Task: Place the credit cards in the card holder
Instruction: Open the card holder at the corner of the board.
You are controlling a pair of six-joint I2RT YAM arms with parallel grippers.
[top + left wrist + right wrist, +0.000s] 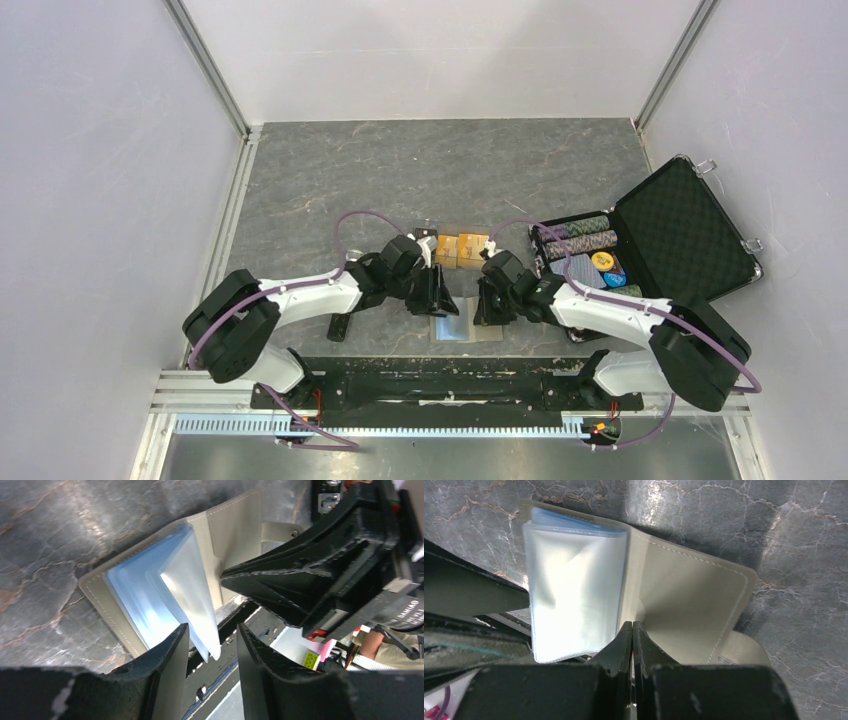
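The card holder lies open on the table near the front edge, grey-tan cover down and its pale blue clear sleeves fanned upward. My left gripper is open, and the corner of one sleeve hangs in the gap beside the left finger, unclamped. My right gripper is shut, with its tips resting on the holder's inner cover beside the sleeves. Two orange-gold credit cards lie side by side just beyond both grippers. The black card is not clearly seen.
A large black chip case stands open at the right, with rows of poker chips in it. A small black object lies left of the left gripper. The holder's tab points right. Walls enclose the table.
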